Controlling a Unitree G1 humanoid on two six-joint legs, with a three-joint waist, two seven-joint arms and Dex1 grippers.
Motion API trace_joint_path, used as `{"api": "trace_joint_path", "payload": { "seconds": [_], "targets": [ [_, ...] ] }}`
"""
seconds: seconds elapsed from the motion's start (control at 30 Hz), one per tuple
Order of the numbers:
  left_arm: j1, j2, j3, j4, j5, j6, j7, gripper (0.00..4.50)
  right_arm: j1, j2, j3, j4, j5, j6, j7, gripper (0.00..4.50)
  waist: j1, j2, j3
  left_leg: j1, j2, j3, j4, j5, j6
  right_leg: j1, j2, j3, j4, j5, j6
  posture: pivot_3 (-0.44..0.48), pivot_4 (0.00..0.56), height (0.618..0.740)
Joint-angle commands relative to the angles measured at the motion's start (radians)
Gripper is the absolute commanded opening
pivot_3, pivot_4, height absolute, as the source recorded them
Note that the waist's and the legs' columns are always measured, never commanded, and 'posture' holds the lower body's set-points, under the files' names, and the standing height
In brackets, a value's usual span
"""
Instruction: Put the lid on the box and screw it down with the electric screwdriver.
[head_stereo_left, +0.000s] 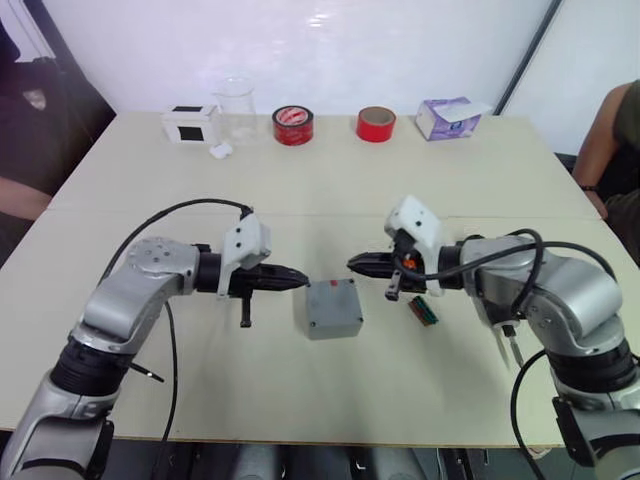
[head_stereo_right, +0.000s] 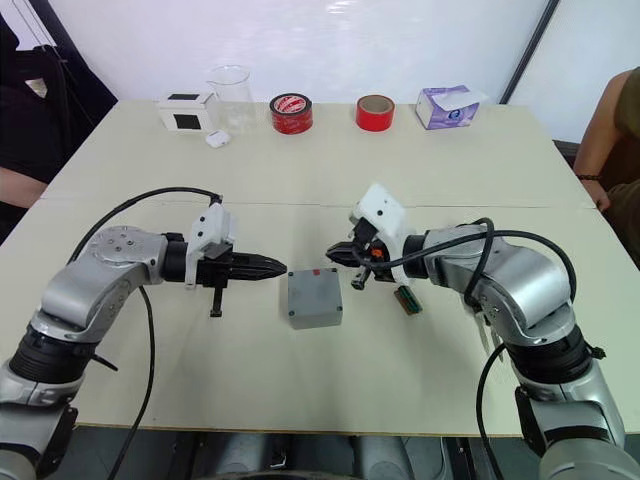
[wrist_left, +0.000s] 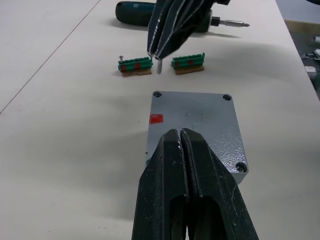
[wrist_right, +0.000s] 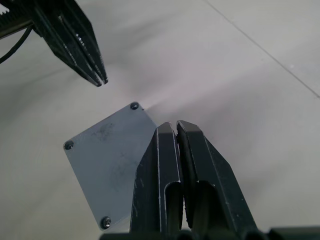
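Flat grey square lid (head_stereo_left: 333, 307) seated on box, frame centre; my left gripper (head_stereo_left: 297, 281) and right gripper (head_stereo_left: 357, 265) pinched closed, the left empty, the right holding a small screw, flanking it.

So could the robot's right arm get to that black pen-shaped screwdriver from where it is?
Probably yes: the black pen-shaped screwdriver lies bare on the table just behind the right gripper, with nothing on or against it. Its shut fingers would need opening first.

arms: silver-grey shells | wrists: white camera housings | cables: black | fingers: black
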Motion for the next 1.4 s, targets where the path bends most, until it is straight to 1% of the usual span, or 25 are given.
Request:
{"api": "trace_joint_path", "payload": {
  "seconds": [0.03, 0.33, 0.93, 1.4],
  "targets": [
    [-0.005, -0.001, 0.014, -0.045, -0.014, 0.005, 0.014, 0.00, 0.003, -0.013, 0.015, 0.008, -0.031, -0.047, 0.009, 0.07, 0.000, 0.000, 0.000, 0.000, 0.000, 0.000, 0.000, 0.000, 0.000, 0.000, 0.000, 0.000, 0.000, 0.000, 0.000, 0.000, 0.150, 0.740],
    [-0.010, -0.003, 0.008, -0.050, -0.021, 0.015, 0.021, 0.00, 0.002, -0.005, 0.043, 0.047, -0.066, -0.079, 0.021, 0.07, 0.000, 0.000, 0.000, 0.000, 0.000, 0.000, 0.000, 0.000, 0.000, 0.000, 0.000, 0.000, 0.000, 0.000, 0.000, 0.000, 0.150, 0.740],
    [-0.010, -0.005, 0.011, -0.062, -0.024, 0.026, 0.030, 0.00, 0.017, 0.012, 0.057, 0.043, -0.078, -0.077, 0.026, 0.07, 0.000, 0.000, 0.000, 0.000, 0.000, 0.000, 0.000, 0.000, 0.000, 0.000, 0.000, 0.000, 0.000, 0.000, 0.000, 0.000, 0.150, 0.740],
    [0.004, -0.001, 0.014, -0.083, -0.034, 0.036, 0.039, 0.00, 0.020, -0.001, 0.065, 0.076, -0.110, -0.111, 0.041, 0.07, 0.000, 0.000, 0.000, 0.000, 0.000, 0.000, 0.000, 0.000, 0.000, 0.000, 0.000, 0.000, 0.000, 0.000, 0.000, 0.000, 0.150, 0.740]
  ]
}}
